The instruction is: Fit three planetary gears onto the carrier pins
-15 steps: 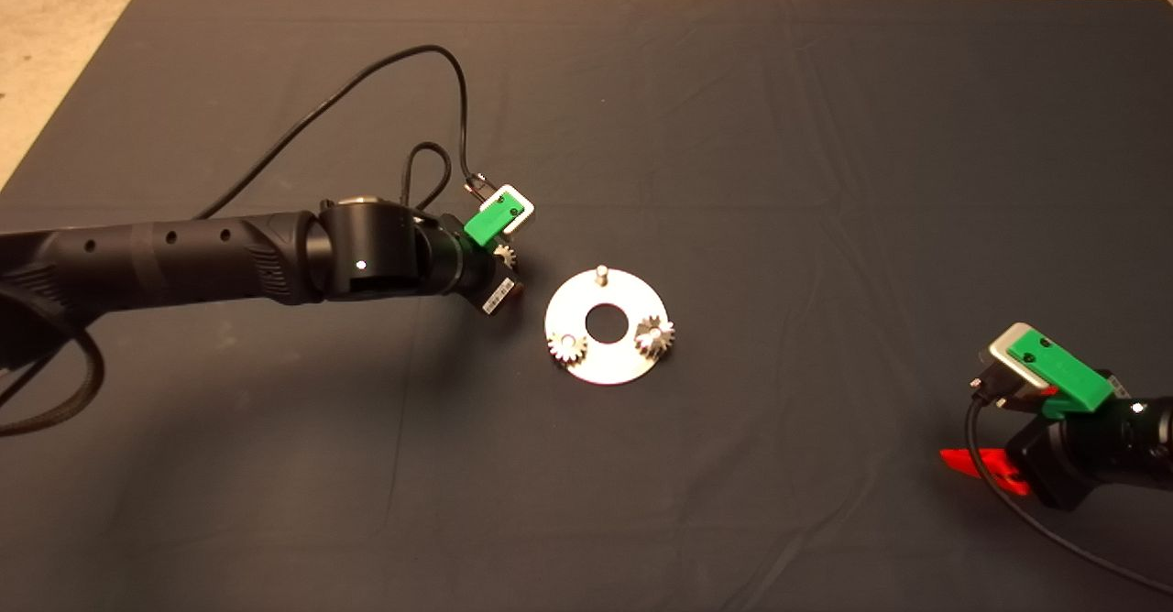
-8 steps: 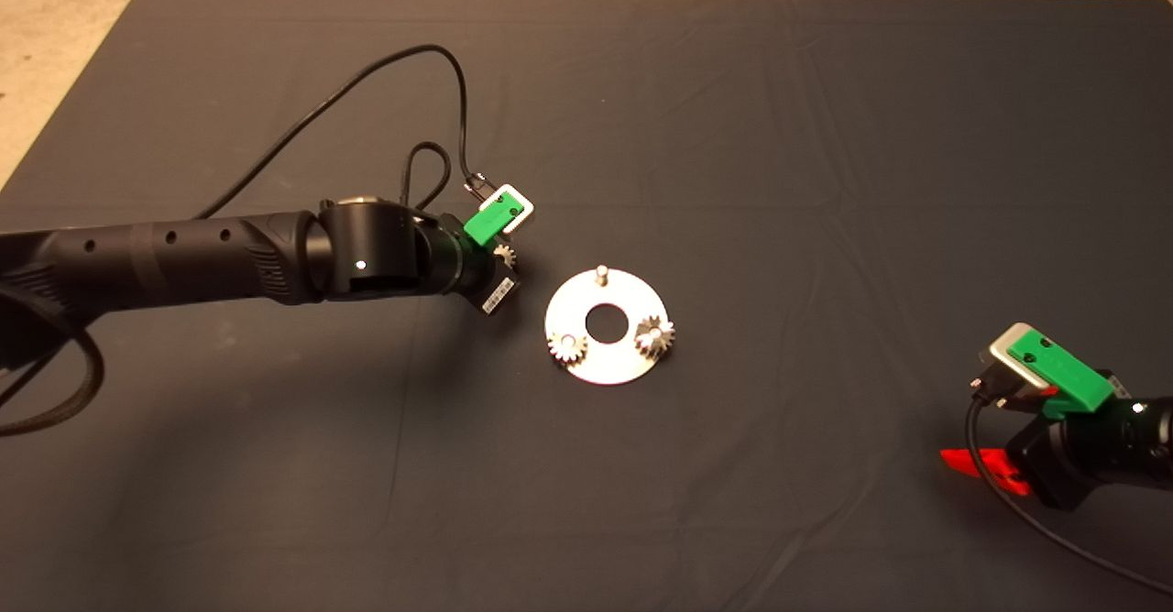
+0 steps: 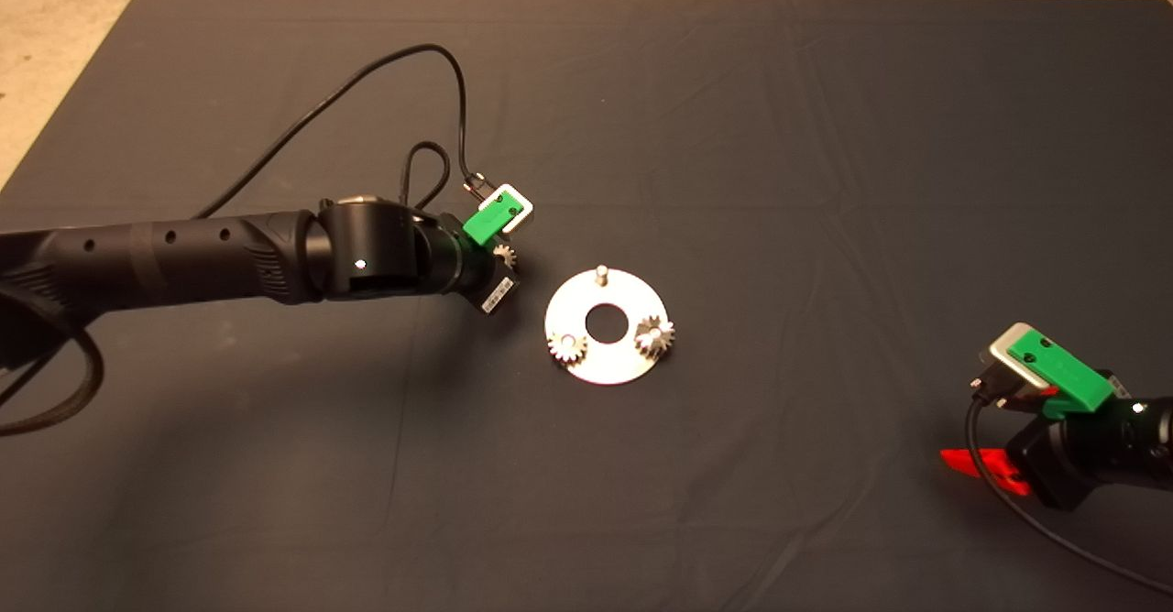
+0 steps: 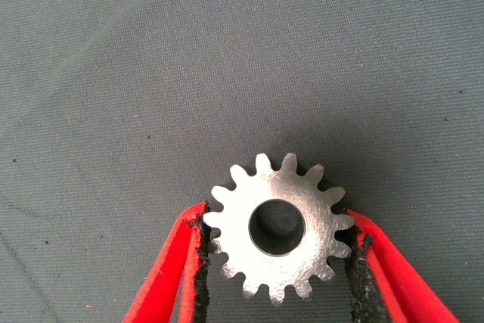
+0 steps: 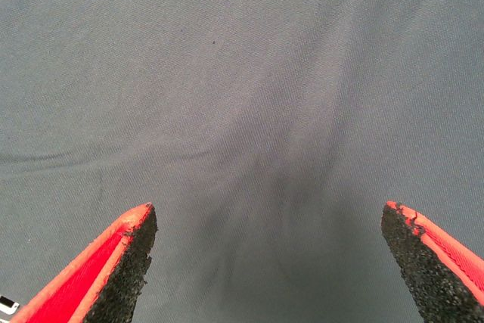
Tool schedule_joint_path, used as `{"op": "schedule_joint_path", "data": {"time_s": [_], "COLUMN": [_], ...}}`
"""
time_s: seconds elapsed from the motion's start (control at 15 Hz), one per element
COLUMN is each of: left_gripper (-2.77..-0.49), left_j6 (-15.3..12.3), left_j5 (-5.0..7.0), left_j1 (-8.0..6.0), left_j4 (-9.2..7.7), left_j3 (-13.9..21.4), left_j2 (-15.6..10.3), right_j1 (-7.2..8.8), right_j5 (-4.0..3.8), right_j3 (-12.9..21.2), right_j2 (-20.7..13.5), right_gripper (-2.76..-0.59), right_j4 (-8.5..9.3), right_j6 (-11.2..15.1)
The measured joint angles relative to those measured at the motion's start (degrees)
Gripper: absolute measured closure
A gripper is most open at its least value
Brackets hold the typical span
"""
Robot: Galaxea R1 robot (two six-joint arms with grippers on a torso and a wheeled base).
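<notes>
A round silver plate (image 3: 607, 366) lies mid-mat. Two planetary gears (image 3: 567, 347) (image 3: 654, 335) sit on its two nearer carrier pins. The far pin (image 3: 601, 273) stands bare. The third gear (image 3: 504, 253) is just left of the plate, between the fingers of my left gripper (image 3: 502, 261). In the left wrist view the gear (image 4: 318, 217) lies flat with its dark centre hole showing, and my left gripper (image 4: 277, 225) has both black pads (image 4: 200, 251) against its teeth. My right gripper (image 3: 976, 465) waits at the lower right edge, open and empty over bare mat (image 5: 268, 217).
The left arm (image 3: 183, 259) reaches in low across the mat from the left, with a black cable (image 3: 367, 76) looping behind it. The dark mat (image 3: 825, 181) ends at the pale floor (image 3: 55, 44) at the far left.
</notes>
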Motion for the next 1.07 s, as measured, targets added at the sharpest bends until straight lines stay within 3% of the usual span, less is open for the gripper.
{"op": "schedule_joint_path", "data": {"time_s": [0.53, 0.8, 1.07], "left_gripper": [-0.81, -0.71, -0.63], "left_j6": [0.01, 0.03, 0.02], "left_j5": [-0.14, 0.7, 1.6], "left_j1": [0.0, -0.05, -1.75], "left_j4": [0.0, -0.33, -0.44], "left_j3": [0.13, 2.1, 5.09], "left_j2": [-0.12, -0.5, -0.69], "right_j1": [0.0, 0.0, 0.0], "right_j5": [-0.06, -0.09, -0.09], "right_j3": [0.0, 0.0, 0.0], "right_j2": [-0.09, -0.09, -0.11], "right_gripper": [-2.2, -2.2, -2.2], "right_j4": [0.0, 0.0, 0.01], "right_j6": [0.0, -0.02, -0.01]}}
